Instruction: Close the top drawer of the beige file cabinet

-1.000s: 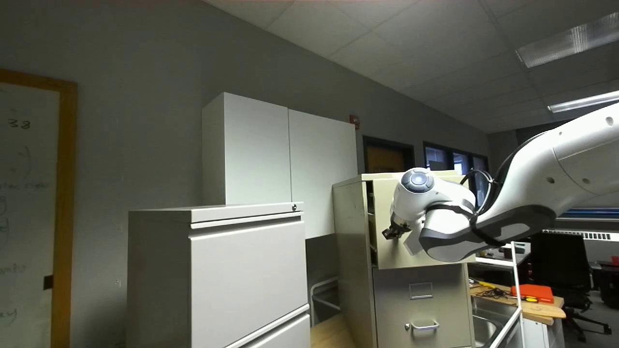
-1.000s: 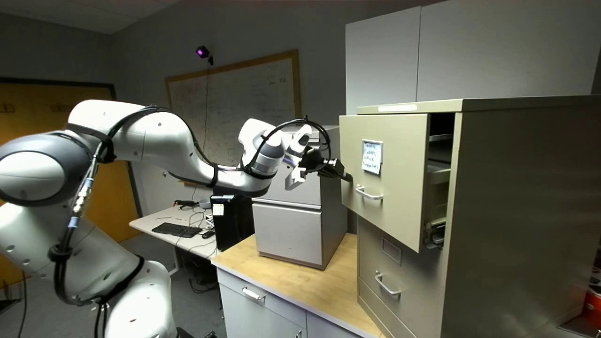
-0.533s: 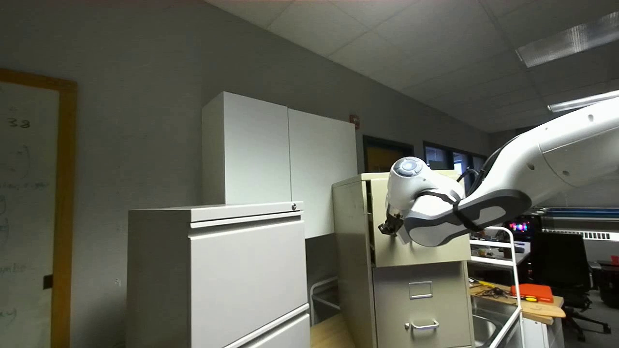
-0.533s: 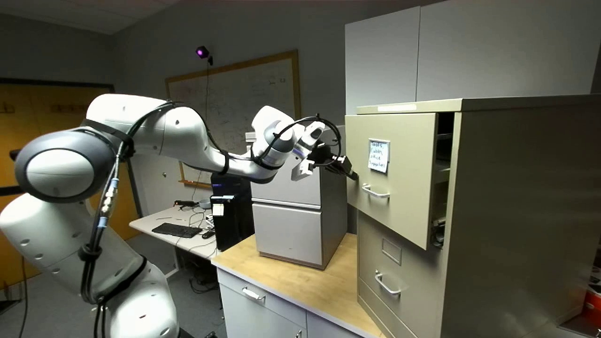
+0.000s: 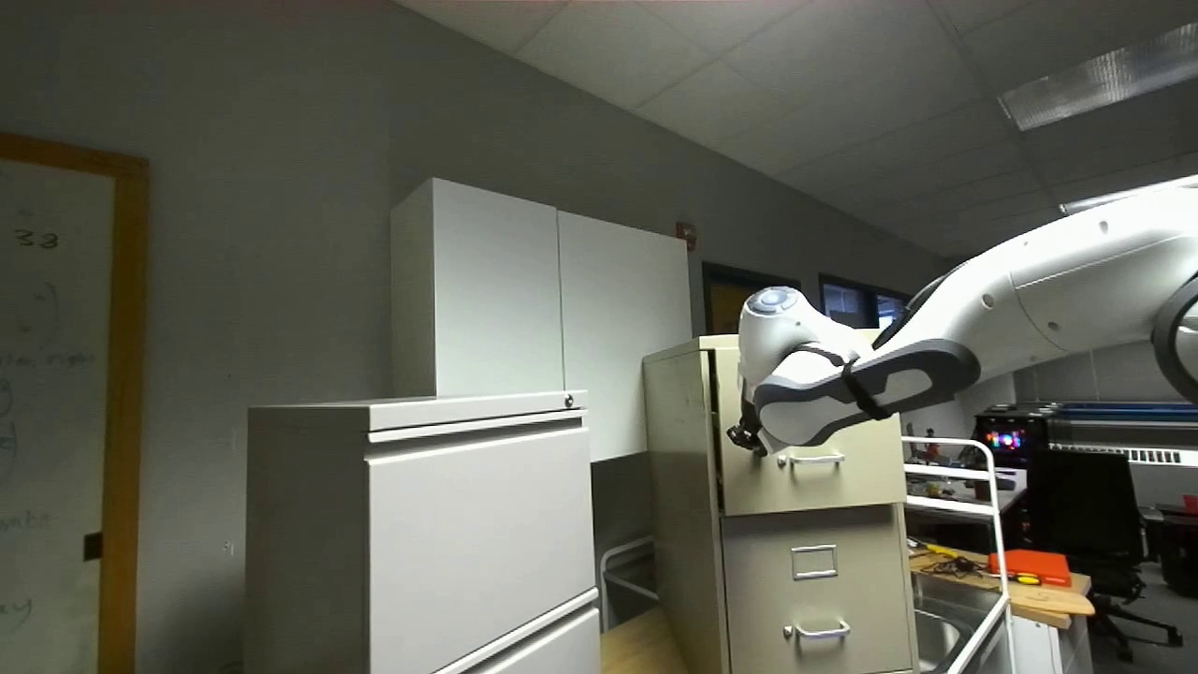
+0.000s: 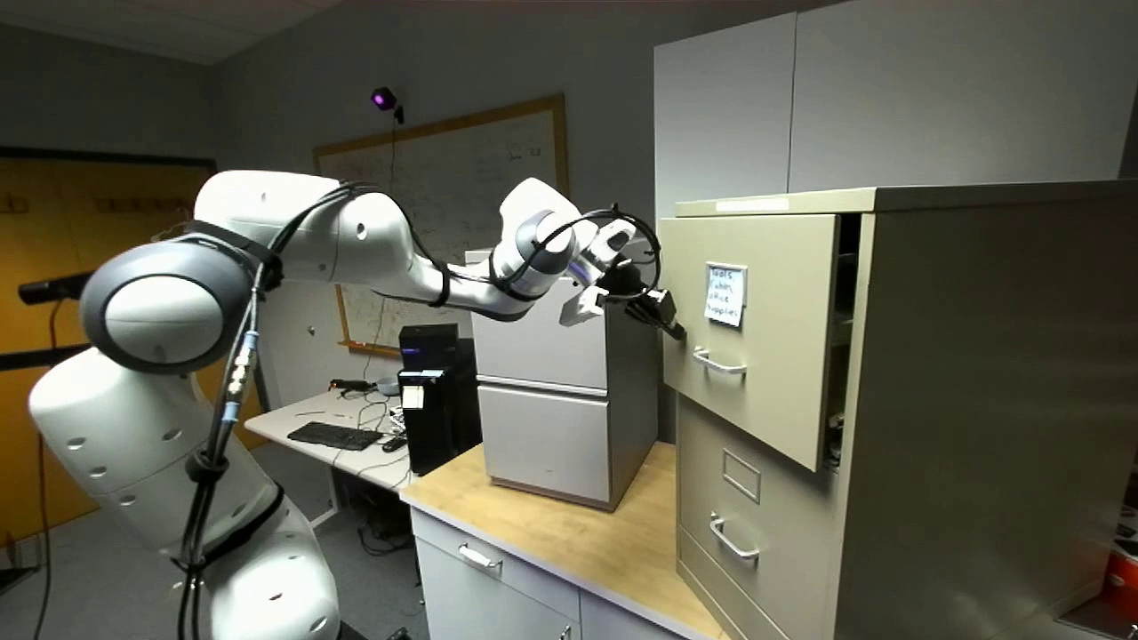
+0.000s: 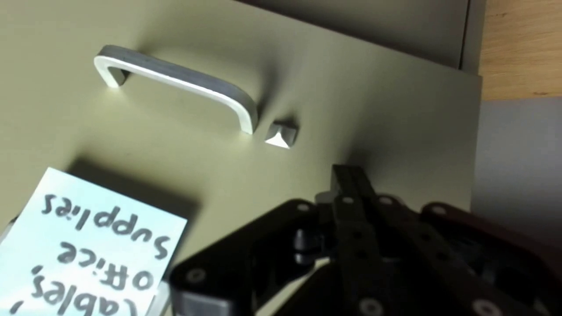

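The top drawer (image 6: 787,302) of the beige file cabinet (image 6: 978,400) stands partly open, with a narrow dark gap between its front and the cabinet body. It also shows in an exterior view (image 5: 861,477) and in the wrist view (image 7: 228,175). Its front has a silver handle (image 7: 175,79), a small lock and a handwritten label (image 6: 725,295). My gripper (image 6: 678,332) is shut and empty. Its fingertips (image 7: 349,169) appear to press on the drawer front, beside the lock, near the side edge by the grey cabinet. The arm partly hides the drawer front in an exterior view (image 5: 746,442).
A pale grey lateral cabinet (image 6: 544,436) stands beside the beige one on a wooden counter (image 6: 533,520). A white two-door cupboard (image 5: 496,300) is mounted behind. A white metal frame (image 5: 994,505) stands past the file cabinet's far side.
The arm has moved forward toward the cabinet with the gripper at the drawer front. The top drawer has slid inward and its side gap has narrowed. The gripper stays shut.
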